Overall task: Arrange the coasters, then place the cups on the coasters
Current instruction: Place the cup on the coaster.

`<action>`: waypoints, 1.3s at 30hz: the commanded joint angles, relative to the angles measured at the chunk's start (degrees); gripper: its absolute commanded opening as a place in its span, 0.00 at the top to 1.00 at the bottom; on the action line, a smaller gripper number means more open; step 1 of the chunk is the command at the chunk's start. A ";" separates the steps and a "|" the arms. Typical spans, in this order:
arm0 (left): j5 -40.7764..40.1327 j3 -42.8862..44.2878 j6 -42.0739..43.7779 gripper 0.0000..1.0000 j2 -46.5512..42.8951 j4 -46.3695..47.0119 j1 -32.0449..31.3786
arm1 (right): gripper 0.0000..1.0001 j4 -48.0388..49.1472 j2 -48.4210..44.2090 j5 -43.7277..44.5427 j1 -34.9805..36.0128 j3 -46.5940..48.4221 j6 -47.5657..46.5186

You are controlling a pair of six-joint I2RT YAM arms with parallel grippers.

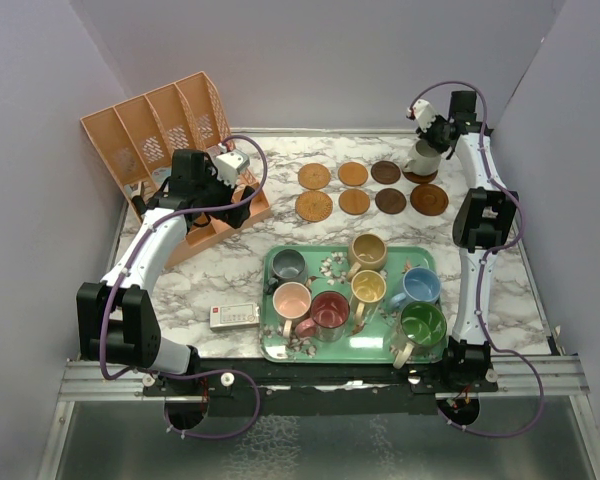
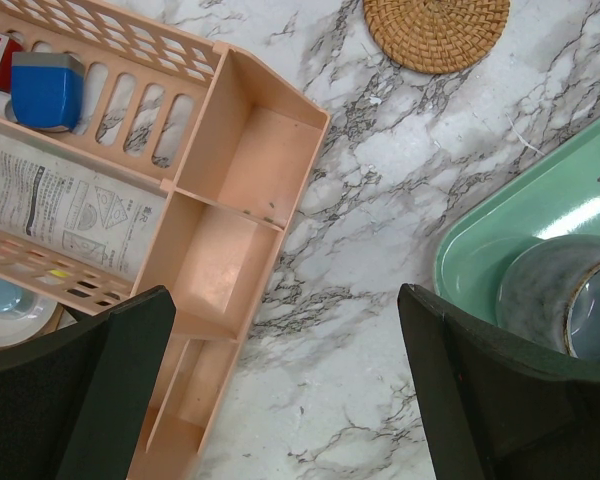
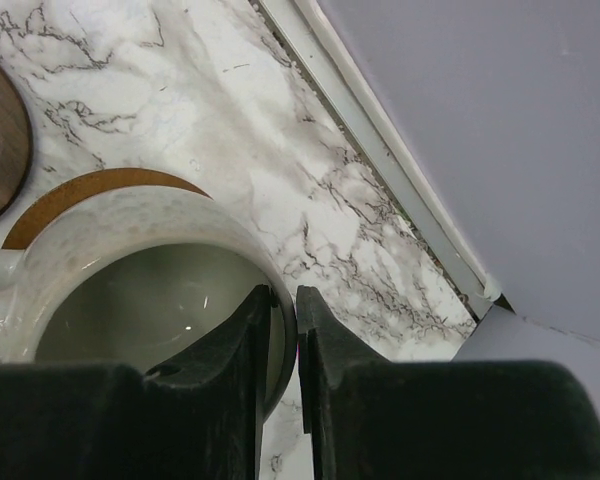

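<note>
Tray (image 1: 432, 258) holds seven cups (image 1: 329, 312); right end effector (image 3: 284, 295) pinches cream cup (image 3: 130, 240) rim, left end effector (image 2: 285, 295) spread.

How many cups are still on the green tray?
7 on the tray: grey cup and tan cup at the back, pink cup, dark red cup, yellow cup and blue cup mid-tray, green cup front right. The cream cup is off it, on a coaster. None looks hidden.

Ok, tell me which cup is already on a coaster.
The cream cup, on the far-right coaster; the other seven sit on the tray.
</note>
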 commanded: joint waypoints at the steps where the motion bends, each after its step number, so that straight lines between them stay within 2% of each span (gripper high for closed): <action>1: 1.62 -0.14 0.61 0.02 -0.59 1.30 0.51 | 0.81 3.55 1.30 1.01 -0.10 0.33 -0.46; 8: 1.95 -0.05 0.66 0.02 -0.38 1.26 0.50 | 0.77 4.09 0.88 0.74 -0.01 0.68 0.70; 14: 2.09 -0.13 0.42 0.02 -0.60 1.30 0.55 | 0.72 4.51 -2.67 -2.73 -0.01 0.70 5.91; 20: 2.62 -0.65 0.33 0.02 -1.65 1.60 0.50 | 0.65 5.89 -8.92 -4.43 0.28 -4.30 11.49; 22: 3.07 -0.74 0.21 0.02 -1.80 1.63 0.50 | 0.59 6.14 -10.72 -3.98 0.61 -6.56 12.96; 27: 4.27 -0.83 -0.28 0.02 -2.27 1.81 0.54 | 0.38 6.10 -13.68 -0.61 2.34 -10.42 17.46; 29: 4.62 -0.92 -0.46 0.02 -2.38 1.86 0.52 | 0.34 6.77 -14.83 1.42 3.25 -12.59 19.86; 33: 5.02 -0.87 -0.69 0.02 -2.47 2.00 0.50 | 0.29 9.11 -17.46 4.82 5.25 -17.69 24.51; 39: 5.27 -1.17 -0.72 0.02 -2.72 2.17 0.50 | 0.28 12.79 -18.15 12.57 8.26 -22.14 28.43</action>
